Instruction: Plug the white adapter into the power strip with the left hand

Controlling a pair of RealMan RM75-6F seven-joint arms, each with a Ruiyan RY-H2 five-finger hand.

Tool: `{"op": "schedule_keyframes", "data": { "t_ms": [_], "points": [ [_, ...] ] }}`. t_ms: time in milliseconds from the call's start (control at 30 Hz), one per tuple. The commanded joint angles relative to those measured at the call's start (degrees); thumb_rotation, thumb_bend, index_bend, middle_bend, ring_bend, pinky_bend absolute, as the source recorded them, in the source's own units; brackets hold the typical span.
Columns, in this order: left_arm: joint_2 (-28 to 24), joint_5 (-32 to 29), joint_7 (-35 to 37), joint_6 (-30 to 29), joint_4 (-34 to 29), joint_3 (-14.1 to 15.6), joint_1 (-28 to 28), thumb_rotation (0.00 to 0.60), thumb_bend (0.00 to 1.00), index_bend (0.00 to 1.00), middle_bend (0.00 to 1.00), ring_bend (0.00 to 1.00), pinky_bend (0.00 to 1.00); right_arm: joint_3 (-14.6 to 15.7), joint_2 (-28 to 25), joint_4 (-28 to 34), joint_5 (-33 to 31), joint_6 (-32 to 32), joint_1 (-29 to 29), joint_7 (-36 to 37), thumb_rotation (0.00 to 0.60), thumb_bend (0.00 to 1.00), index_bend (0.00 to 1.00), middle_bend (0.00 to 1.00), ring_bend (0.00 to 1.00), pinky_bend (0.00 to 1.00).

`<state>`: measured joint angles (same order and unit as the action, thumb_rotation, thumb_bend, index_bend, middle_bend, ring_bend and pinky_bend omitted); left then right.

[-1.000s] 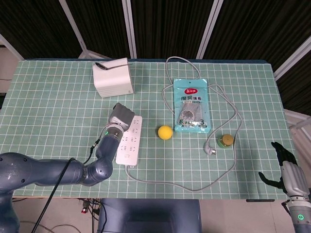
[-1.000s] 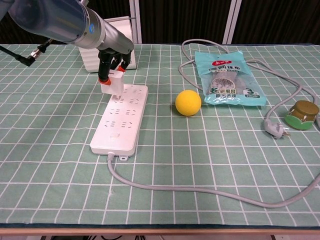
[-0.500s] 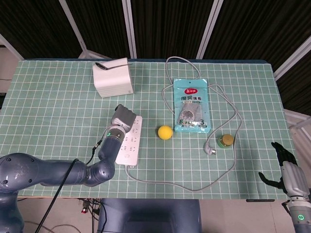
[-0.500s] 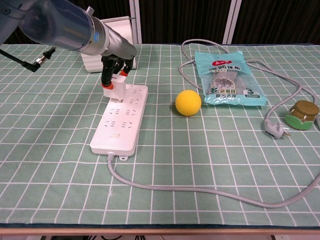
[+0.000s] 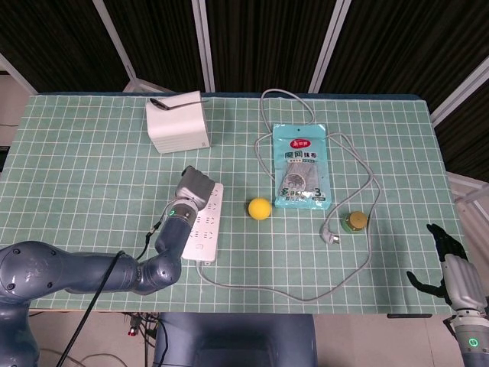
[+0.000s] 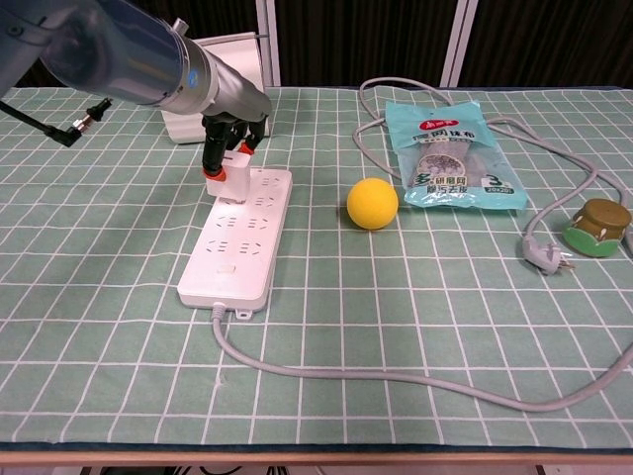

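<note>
The white power strip [image 6: 237, 235] lies on the green checked cloth, its grey cable trailing off to the right. My left hand [image 6: 229, 134] grips the white adapter [image 6: 232, 175] from above and holds it down on the far end of the strip. In the head view the left hand [image 5: 194, 186] covers the adapter and the top of the power strip [image 5: 202, 225]. My right hand [image 5: 448, 265] hangs over the table's right front corner, fingers apart and empty.
A yellow ball [image 6: 372, 204] sits right of the strip. A bag of cleaning cloths, a grey plug [image 6: 545, 255] and a small green jar [image 6: 597, 227] lie further right. A white box [image 5: 179, 125] with a spoon stands behind the strip.
My left hand has lowered the adapter from just above the strip onto its far end and shifted slightly right. The right hand has not moved.
</note>
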<state>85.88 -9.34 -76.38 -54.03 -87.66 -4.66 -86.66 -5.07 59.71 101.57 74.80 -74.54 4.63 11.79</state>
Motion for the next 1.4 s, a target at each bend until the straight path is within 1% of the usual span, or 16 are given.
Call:
{"op": "schedule_keyframes", "data": {
  "t_ms": [33,233,600,1400],
  "points": [
    [0.0,-0.1,0.0,0.0,0.1,0.1,0.0,0.6,0.53,0.72,0.73,0.3,0.27,0.0,0.0,0.0,0.0,0.0,0.0,0.0,0.6,0.34,0.0,0.0,0.0,0.0],
    [-0.1,-0.1,0.2,0.1,0.2,0.2,0.0,0.6,0.53,0.72,0.73,0.3,0.27,0.0,0.1,0.0,0.0,0.0,0.0,0.0,0.6,0.34,0.0,0.0,0.0,0.0],
    [1.8,0.1,0.5,0.8,1.6,0.9,0.2,0.6,0.53,0.72,0.73,0.3,0.27,0.1,0.0,0.1,0.0,0.0,0.0,0.2,0.6,0.34,0.0,0.0,0.0,0.0],
    [4.5,2.7,2.1,1.3,3.3,1.2,0.6,0.6,0.53,0.7,0.72,0.31,0.28,0.1,-0.1,0.2,0.1,0.1,0.0,0.3,0.6,0.34,0.0,0.0,0.0,0.0]
  ]
}}
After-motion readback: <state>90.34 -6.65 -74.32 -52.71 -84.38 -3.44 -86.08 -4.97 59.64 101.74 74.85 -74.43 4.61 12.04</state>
